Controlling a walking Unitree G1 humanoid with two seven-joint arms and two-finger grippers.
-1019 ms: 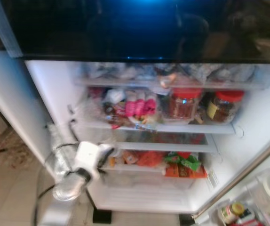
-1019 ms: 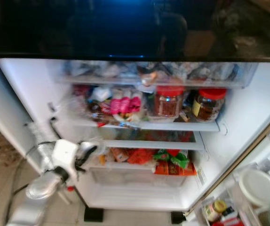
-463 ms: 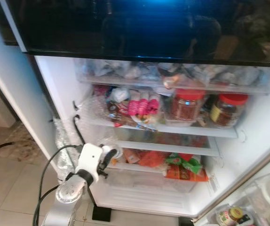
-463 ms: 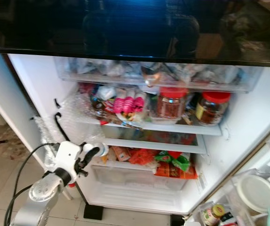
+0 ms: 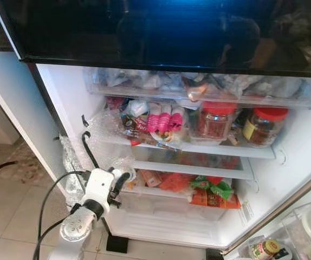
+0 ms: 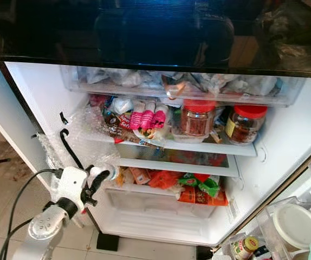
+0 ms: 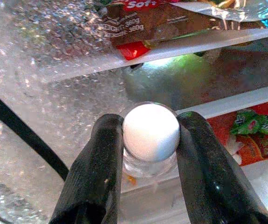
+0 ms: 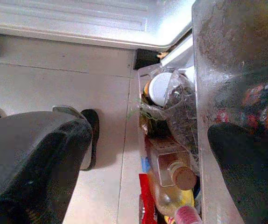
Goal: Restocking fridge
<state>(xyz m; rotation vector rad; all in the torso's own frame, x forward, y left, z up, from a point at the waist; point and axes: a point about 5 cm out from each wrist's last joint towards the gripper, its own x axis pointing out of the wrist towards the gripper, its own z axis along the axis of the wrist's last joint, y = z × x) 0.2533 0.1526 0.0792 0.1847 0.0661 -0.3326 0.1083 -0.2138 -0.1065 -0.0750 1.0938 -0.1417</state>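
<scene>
At seven o'clock in the left eye view, my left gripper (image 5: pixel 120 180) is sitting slightly further left and lower than half a second ago, its tips now reaching the left end of the third shelf (image 5: pixel 190 168). It is clamping a small clear bottle (image 5: pixel 126 174) with a white cap.

Through the right eye, that bottle (image 6: pixel 105 172) is hanging just beside the bubble wrap (image 6: pixel 85 138) on the fridge's left wall, so I am judging the placing nearly begun.

From my left wrist, both fingers (image 7: pixel 94 172) are pressing the cap (image 7: pixel 151 131) at three and nine o'clock, narrowly parted around it.

From my right wrist, my right gripper (image 8: pixel 148 163) is spreading wide, gripping nothing, over door-bin bottles (image 8: pixel 171 172).
</scene>
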